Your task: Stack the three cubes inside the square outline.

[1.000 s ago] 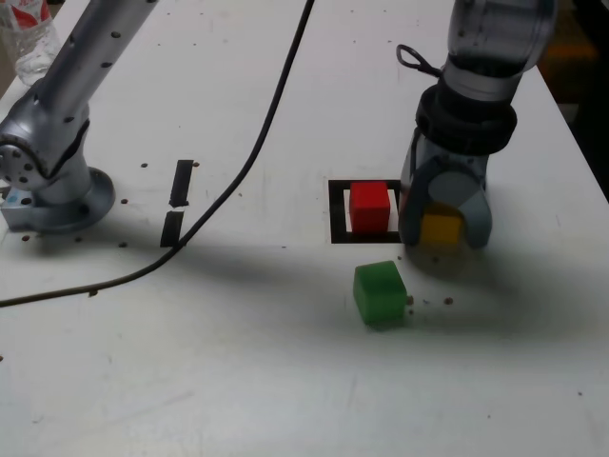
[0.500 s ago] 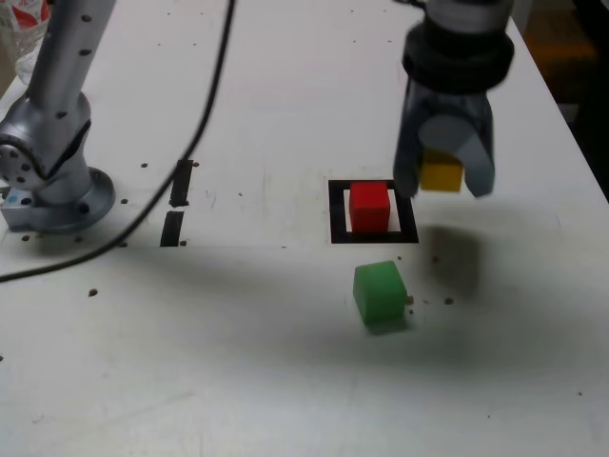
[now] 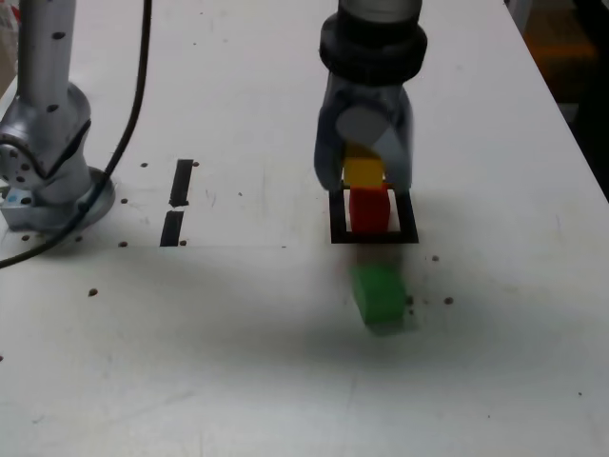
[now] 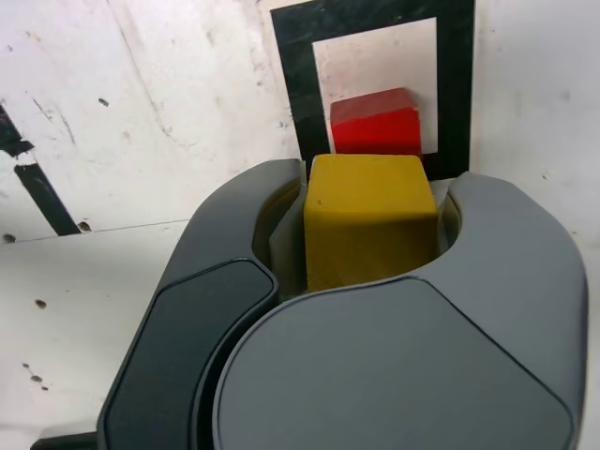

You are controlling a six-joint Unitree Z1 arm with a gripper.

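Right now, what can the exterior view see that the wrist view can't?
Only the exterior view shows the green cube and the robot's round base.

Only the wrist view shows a close look down at the top of the yellow cube between the claw's fingers.

Both show the yellow cube in the claw, the red cube, the square outline and some black tape.
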